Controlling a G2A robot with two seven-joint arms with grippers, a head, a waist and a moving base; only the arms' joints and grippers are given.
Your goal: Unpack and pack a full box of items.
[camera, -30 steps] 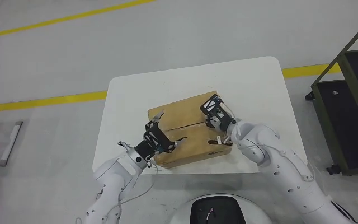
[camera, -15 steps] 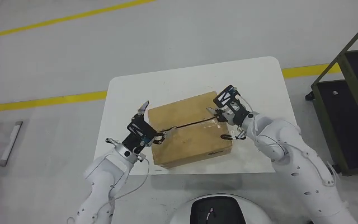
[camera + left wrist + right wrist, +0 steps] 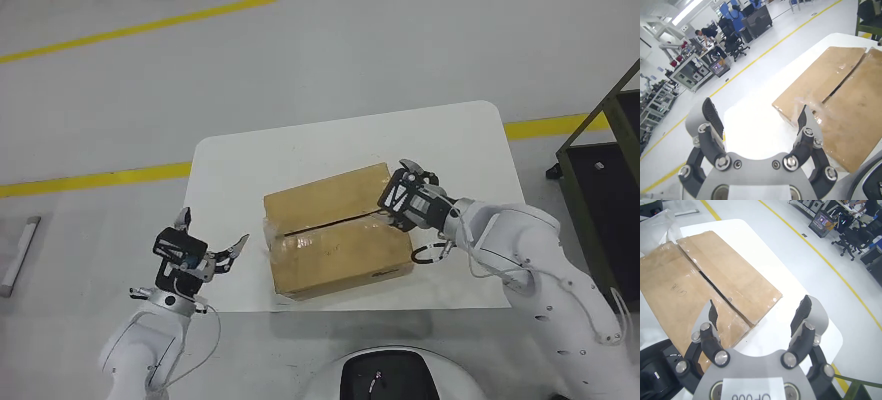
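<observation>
Top view: rectangular taped cardboard box (image 3: 340, 255)

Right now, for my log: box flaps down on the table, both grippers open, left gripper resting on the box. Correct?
No: the top view shows the left gripper beside the box, clear of it, over the table. The rest stands.

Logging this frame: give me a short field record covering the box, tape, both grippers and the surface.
Box: brown cardboard box, flaps down, dark gap along the centre seam
Tape: clear tape, crumpled at one end of the box
Left gripper: open, empty, just off the taped end
Right gripper: open, empty, at the opposite end
Surface: white rounded table
</observation>
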